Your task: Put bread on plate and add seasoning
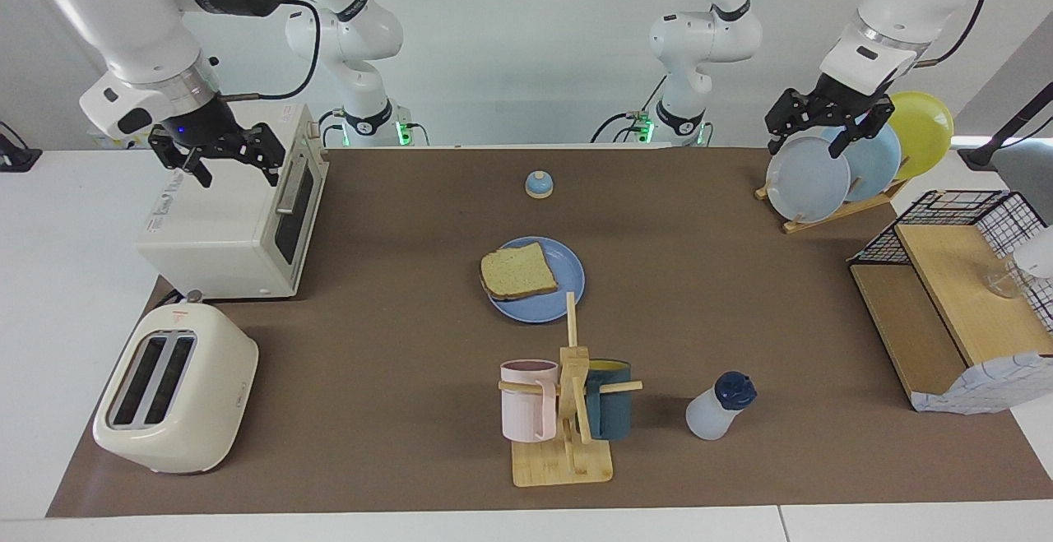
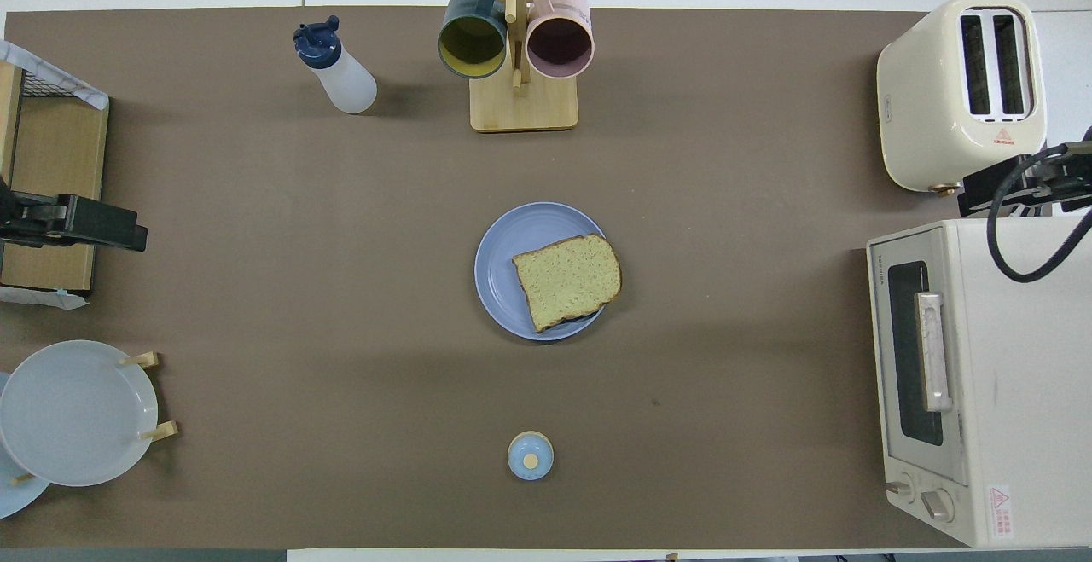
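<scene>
While both arms hang raised at the two ends of the table [image 1: 395, 336], one square slice of speckled tan-brown bread [image 1: 517, 272] lies flat on one round medium-blue plate [image 1: 568, 283] at mid-table, well apart from either pair of fingers. The left gripper [image 1: 823, 124] hovers near three plates standing upright in a wooden rack [image 1: 835, 211]: one grey [image 1: 804, 182], one light blue [image 1: 874, 162], one yellow [image 1: 923, 129]. Its fingers are spread and empty, and they show apart from the grey plate's upper rim. The right gripper [image 1: 220, 155] hovers over the top of one white toaster oven [image 1: 218, 225], fingers likewise released and holding nothing.

One translucent whitish plastic seasoning bottle with a dark navy cap [image 1: 717, 409] stands on the table farther from the robots than the plate, toward the left arm's end, untouched and far from the left fingers. Beside it, one wooden mug tree [image 1: 569, 410] carries two mugs, one pink [image 1: 526, 400] and one dark teal [image 1: 613, 410]. One small blue-domed bell [image 1: 539, 185] sits nearer to the robots than the plate. One cream two-slot toaster [image 1: 173, 390] rests beside the toaster oven, farther from the robots. One wooden shelf with a black wire basket [image 1: 958, 295] stands at the left arm's end.
</scene>
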Tool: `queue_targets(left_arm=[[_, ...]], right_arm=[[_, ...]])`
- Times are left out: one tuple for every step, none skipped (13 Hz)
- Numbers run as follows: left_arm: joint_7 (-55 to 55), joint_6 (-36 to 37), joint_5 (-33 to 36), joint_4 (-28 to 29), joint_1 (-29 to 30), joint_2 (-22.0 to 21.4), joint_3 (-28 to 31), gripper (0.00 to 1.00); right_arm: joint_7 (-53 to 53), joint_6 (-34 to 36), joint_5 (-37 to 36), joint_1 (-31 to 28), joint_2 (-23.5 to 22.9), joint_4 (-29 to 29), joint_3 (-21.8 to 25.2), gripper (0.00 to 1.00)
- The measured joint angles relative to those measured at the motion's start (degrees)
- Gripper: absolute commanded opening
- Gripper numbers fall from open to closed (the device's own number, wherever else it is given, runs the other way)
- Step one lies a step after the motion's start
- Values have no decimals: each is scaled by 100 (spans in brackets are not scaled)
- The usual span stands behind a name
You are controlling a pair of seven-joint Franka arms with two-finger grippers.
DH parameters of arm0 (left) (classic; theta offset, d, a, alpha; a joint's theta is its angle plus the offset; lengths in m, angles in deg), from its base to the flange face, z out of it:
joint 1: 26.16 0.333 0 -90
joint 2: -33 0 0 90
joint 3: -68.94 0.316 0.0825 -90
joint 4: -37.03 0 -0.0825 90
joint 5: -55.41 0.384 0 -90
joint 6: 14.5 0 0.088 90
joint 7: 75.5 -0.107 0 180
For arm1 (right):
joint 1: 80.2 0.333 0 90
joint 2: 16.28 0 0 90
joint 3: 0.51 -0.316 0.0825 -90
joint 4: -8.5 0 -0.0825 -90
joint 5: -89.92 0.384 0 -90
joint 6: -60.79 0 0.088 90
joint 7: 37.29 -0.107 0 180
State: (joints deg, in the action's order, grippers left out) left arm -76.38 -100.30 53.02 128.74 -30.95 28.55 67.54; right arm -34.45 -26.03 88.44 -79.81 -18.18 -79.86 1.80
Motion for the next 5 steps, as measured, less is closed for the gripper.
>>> queue_targets(left_arm=[[0, -2, 8, 2, 0, 12, 1, 100], [0, -10, 20, 8, 0, 44, 0, 100], [0, -20, 26, 17, 0, 97, 0, 100], [0, -24, 28, 18, 0, 153, 0, 100], [0, -27, 31, 18, 0, 190, 0, 100]], right_arm=[[0, 0, 0, 0, 0, 0, 0, 100], [0, 0, 0, 0, 0, 0, 0, 100], [0, 0, 0, 0, 0, 0, 0, 100], [0, 0, 0, 0, 0, 0, 0, 100], [0, 0, 0, 0, 0, 0, 0, 100]])
